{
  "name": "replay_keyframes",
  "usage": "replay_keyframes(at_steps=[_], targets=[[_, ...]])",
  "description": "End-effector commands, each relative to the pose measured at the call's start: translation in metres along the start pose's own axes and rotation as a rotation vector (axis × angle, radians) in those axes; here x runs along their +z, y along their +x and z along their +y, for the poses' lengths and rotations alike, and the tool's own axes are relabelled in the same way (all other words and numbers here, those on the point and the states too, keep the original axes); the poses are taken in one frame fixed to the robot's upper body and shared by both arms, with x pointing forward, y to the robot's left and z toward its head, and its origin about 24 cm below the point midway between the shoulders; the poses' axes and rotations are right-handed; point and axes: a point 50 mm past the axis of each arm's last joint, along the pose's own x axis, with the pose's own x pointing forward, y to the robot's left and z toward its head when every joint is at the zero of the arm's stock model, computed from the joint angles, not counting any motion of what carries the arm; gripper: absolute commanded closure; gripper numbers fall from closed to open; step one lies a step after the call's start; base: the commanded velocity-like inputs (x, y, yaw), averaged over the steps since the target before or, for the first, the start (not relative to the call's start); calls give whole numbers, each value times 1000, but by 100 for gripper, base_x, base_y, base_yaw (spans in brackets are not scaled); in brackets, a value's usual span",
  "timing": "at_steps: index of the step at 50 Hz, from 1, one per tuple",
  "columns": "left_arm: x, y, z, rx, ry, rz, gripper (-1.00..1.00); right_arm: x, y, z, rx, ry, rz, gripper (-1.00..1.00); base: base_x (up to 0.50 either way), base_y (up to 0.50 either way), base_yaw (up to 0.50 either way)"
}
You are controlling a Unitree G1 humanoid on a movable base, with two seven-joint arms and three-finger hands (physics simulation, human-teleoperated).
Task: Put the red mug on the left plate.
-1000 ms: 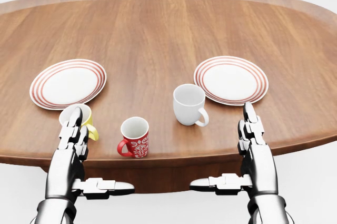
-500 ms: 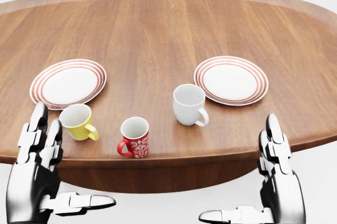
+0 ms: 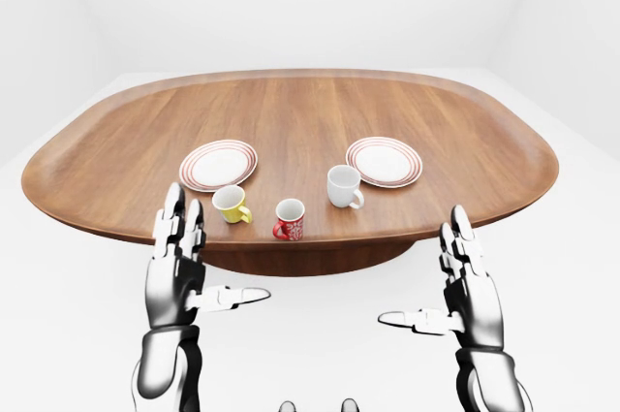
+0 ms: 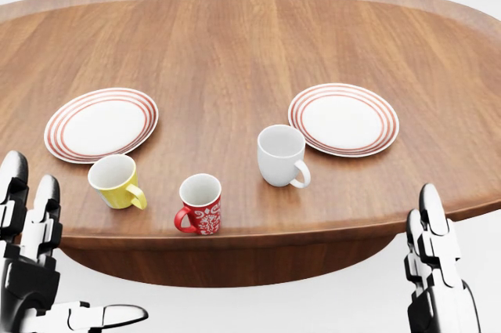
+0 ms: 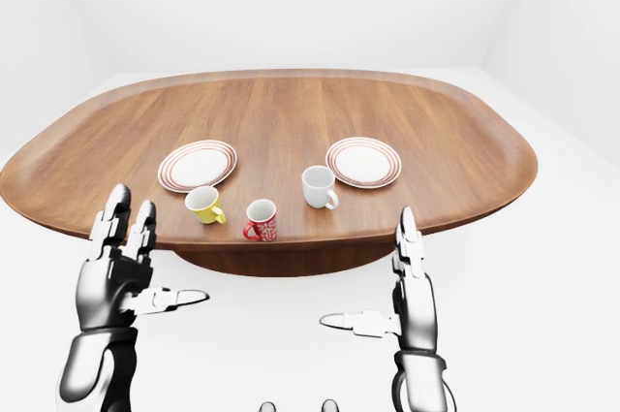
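Note:
The red mug (image 4: 200, 204) with a white pattern stands upright near the table's near edge, handle to its left. The left plate (image 4: 101, 124), white with red rings, lies up and left of it. My left hand (image 3: 194, 271) is open and empty, below the table edge, down and left of the mug. My right hand (image 3: 448, 291) is open and empty, below the edge at the lower right. Both hands show only partly in the head view, the left (image 4: 35, 278) and the right (image 4: 434, 278).
A yellow mug (image 4: 116, 182) stands between the red mug and the left plate. A white mug (image 4: 282, 156) stands right of the red mug, beside a second ringed plate (image 4: 343, 119). The oval wooden table (image 3: 291, 111) stands in a white room.
Both hands have dropped and spread outward, away from the table edge. The left hand no longer covers the yellow mug. The mugs and plates have not moved.

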Motion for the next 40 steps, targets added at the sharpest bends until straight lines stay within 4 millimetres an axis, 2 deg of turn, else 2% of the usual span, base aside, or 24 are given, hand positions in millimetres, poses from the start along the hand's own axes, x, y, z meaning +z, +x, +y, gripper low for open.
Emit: replay_keyframes(at_steps=[1,8,40], targets=[[2,-1,1,2,-2,-7,-100,2,3,2,12,-6,-15,-100,0,0,0],[1,-1,1,2,-3,-3,-100,4,6,4,9,-18,-29,-100,0,3,0],[-1,-1,-1,-5,-6,5,-100,3,9,7,18,-20,-35,-100,0,50,0]])
